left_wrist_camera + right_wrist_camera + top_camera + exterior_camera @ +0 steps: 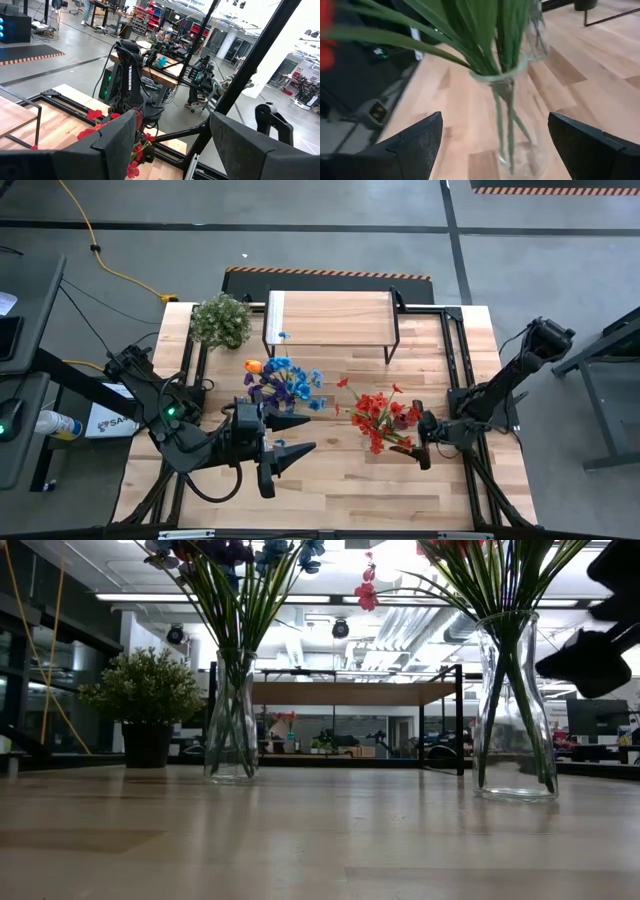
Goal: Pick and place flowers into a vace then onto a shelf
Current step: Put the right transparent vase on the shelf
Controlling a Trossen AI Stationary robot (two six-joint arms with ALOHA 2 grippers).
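A: Where do the flowers stand?

B: In two clear glass vases on the wooden surface (330,480). The blue, purple and orange flowers (283,383) fill the left vase (231,718); the red flowers (385,416) fill the right vase (516,710). Both vases stand upright, well apart, in front of the shelf (330,318), whose plank top carries nothing.

A: And the grippers?

B: The right gripper (421,442) sits just beside the red bunch, fingers spread wide. In its wrist view the vase (512,120) lies between the two fingers (407,145), untouched. I judge it is lined up to close on the glass, since the stems are already in and the shelf is what remains.

A: The left one?

B: The left gripper (292,436) hovers near the front of the blue bunch, fingers also spread, holding nothing. It seems to be waiting.

A: What else is there?

B: A bushy potted plant (221,320) at the shelf's left end. Around the surface is grey concrete floor with a yellow cable (105,265); beyond it, a workshop with benches and ceiling lights.
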